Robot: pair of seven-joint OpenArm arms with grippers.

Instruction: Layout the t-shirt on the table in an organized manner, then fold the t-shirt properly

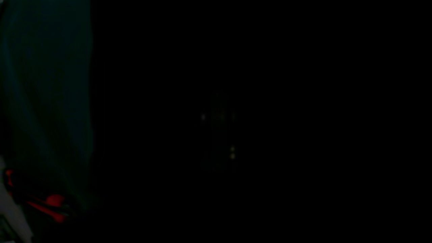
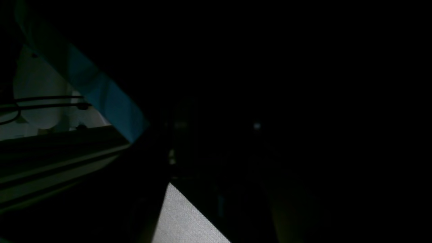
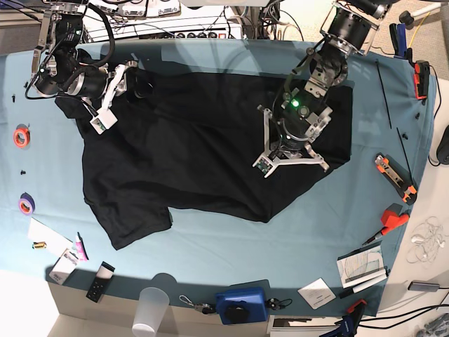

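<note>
The black t-shirt (image 3: 182,154) lies spread over the teal table (image 3: 210,246), with one sleeve pointing to the front left. My left gripper (image 3: 289,153) hangs over the shirt's right half; its fingers are shut. My right gripper (image 3: 137,83) hangs over the shirt's far left corner, and its jaws are hidden. The left wrist view is filled by dark t-shirt (image 1: 236,101) beside a strip of table (image 1: 44,84). The right wrist view is mostly dark t-shirt (image 2: 270,67) too, with a band of table (image 2: 101,94).
An orange tape roll (image 3: 21,135) and a purple one (image 3: 26,204) lie at the left edge. A plastic cup (image 3: 151,311) and a blue box (image 3: 242,305) stand at the front. Orange and red hand tools (image 3: 393,175) and papers (image 3: 361,265) lie along the right.
</note>
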